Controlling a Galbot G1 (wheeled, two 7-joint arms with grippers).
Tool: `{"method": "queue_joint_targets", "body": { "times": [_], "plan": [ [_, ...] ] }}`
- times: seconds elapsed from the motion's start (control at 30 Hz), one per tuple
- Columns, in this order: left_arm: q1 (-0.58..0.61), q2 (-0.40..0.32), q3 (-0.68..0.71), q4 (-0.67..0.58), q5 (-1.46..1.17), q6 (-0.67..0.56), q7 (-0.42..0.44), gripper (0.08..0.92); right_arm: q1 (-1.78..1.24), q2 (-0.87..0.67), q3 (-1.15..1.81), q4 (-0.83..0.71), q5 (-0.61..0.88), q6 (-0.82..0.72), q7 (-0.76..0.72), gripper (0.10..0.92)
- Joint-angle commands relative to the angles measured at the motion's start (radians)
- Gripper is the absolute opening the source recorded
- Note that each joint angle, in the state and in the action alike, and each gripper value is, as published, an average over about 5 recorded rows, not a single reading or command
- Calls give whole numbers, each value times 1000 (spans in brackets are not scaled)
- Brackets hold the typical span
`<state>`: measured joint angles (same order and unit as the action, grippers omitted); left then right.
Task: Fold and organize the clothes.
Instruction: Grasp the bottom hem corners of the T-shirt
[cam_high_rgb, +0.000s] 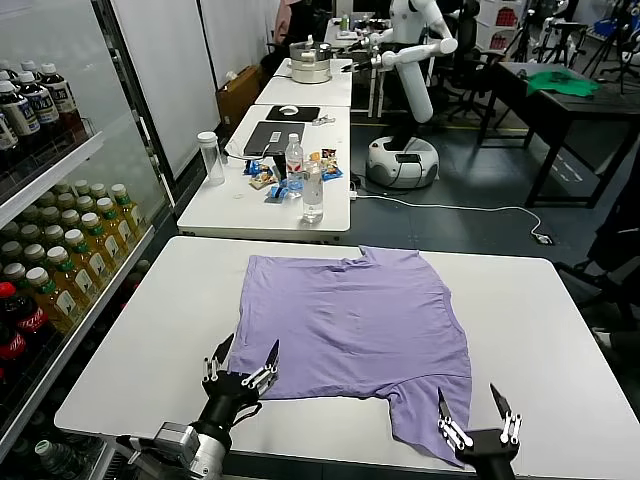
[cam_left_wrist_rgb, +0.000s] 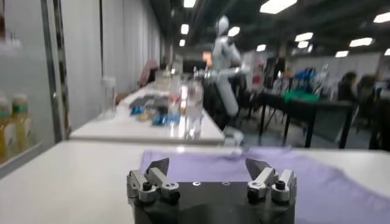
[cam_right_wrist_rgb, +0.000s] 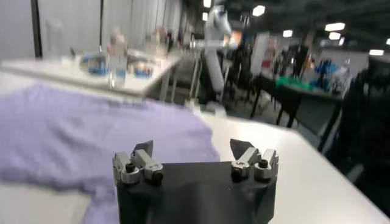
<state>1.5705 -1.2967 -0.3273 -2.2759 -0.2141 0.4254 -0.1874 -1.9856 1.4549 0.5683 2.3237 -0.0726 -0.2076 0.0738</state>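
Note:
A lavender T-shirt (cam_high_rgb: 355, 325) lies spread flat on the white table (cam_high_rgb: 150, 340), collar toward the right edge, one sleeve hanging toward the near edge. It also shows in the left wrist view (cam_left_wrist_rgb: 317, 182) and the right wrist view (cam_right_wrist_rgb: 73, 134). My left gripper (cam_high_rgb: 242, 362) is open and empty, just above the shirt's near-left hem corner. My right gripper (cam_high_rgb: 474, 408) is open and empty, at the near sleeve's right edge by the table's front edge. No printed marks show on the upward face.
A second table (cam_high_rgb: 240, 200) beyond holds a water bottle (cam_high_rgb: 294, 165), a clear cylinder (cam_high_rgb: 211, 158), snacks and a laptop. A drinks shelf (cam_high_rgb: 50, 260) stands to the left. Another robot (cam_high_rgb: 410, 60) and a dark table with a green cloth (cam_high_rgb: 562, 84) are far back.

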Motion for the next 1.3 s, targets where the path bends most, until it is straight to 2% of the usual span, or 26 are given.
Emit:
{"method": "queue_joint_targets", "body": {
  "times": [0.03,0.33,0.5,0.6,0.7,1.3],
  "plan": [
    [4,-3,5,35,9,115,-31,823,-29,-13,-6,-43,2,-78,27,823],
    [-32,-5,-9,154,47,157,-129,823,-6,-15,-42,-64,0,-98,-9,823],
    [-28,-3,-26,193,20,158,-152,823,0,-12,-56,-80,22,-107,-23,822],
    [-26,1,-30,200,-22,157,-162,816,6,-8,-59,-93,74,-118,-19,791],
    [-27,5,-31,199,-57,157,-165,763,13,-7,-57,-105,127,-136,-17,715],
    [-21,20,-39,176,-302,157,-172,246,-1,-39,-24,-27,191,-97,-47,180]
  ]
}}
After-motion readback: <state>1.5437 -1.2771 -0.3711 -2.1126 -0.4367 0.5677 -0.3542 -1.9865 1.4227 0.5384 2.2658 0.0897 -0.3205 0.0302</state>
